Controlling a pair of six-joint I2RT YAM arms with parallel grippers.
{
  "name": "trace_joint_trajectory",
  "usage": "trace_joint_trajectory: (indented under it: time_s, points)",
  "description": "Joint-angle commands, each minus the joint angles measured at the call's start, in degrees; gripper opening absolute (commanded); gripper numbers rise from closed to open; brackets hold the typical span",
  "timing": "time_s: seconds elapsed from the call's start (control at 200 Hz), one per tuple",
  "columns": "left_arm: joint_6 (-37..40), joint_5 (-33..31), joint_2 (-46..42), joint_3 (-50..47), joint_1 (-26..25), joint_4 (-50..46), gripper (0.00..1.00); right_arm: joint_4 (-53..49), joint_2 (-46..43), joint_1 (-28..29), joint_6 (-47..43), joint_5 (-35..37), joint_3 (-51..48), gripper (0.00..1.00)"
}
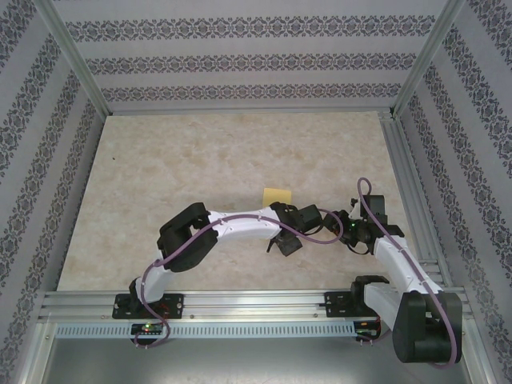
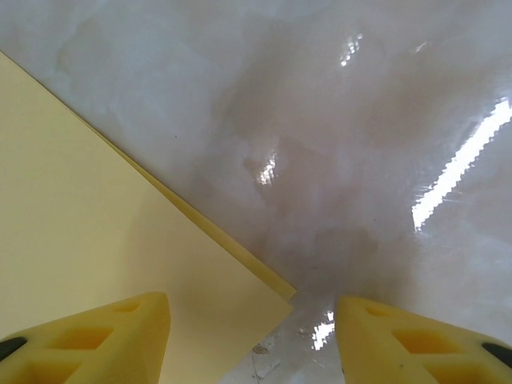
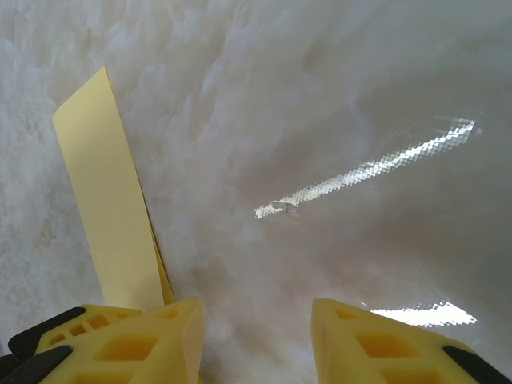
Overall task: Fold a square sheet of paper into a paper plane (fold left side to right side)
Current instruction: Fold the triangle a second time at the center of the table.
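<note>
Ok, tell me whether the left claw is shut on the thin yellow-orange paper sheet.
No: the left claw is open, its yellow fingers apart, and the thin yellow-orange paper sheet lies flat on the pale table.

A: Underneath?
B: Table (image 1: 200, 160), pale marbled beige, glossy, streaked with white glare.
A: Directly on it?
B: Paper (image 1: 278, 195), thin and yellow, slightly right of centre. Lying flat, folded double, with a lower layer's edge peeking past the top one.

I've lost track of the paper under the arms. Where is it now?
In the top view, the paper lies near the middle of the table, poking out just beyond the left arm.
</note>
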Motion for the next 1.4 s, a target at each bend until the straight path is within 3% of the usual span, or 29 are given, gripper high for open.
trace_joint_trajectory:
  time_s: [0.0, 0.19, 0.684, 0.969, 1.099, 1.394]
  points:
    - [-1.2, -2.2, 1.1, 2.6, -0.6, -3.4, 0.59, -0.4, 0.0, -0.7, -1.0, -0.9, -0.4, 0.4]
    - [-1.3, -3.1, 1.0, 2.3, -0.6, -3.0, 0.54, -1.0, -0.6, -0.6, -1.1, -0.7, -0.3, 0.4]
    - [-1.2, -4.5, -1.2, 2.4, -0.6, -2.0, 0.27, -0.7, -0.3, -0.6, -1.0, -1.3, -0.4, 0.41]
    - [-1.8, -3.3, -3.7, 1.2, 0.3, -1.0, 0.25, -1.0, 0.1, -0.6, -1.8, -3.2, 0.2, 0.4]
    - [-2.3, -1.6, -5.7, -0.9, 1.9, 0.7, 0.19, 0.1, 1.3, -0.2, -1.8, -6.8, 0.4, 0.4]
    - [-3.0, 4.8, -11.0, -7.3, 6.6, 6.3, 0.15, 9.0, 7.3, 9.9, 6.0, -7.2, 1.7, 0.38]
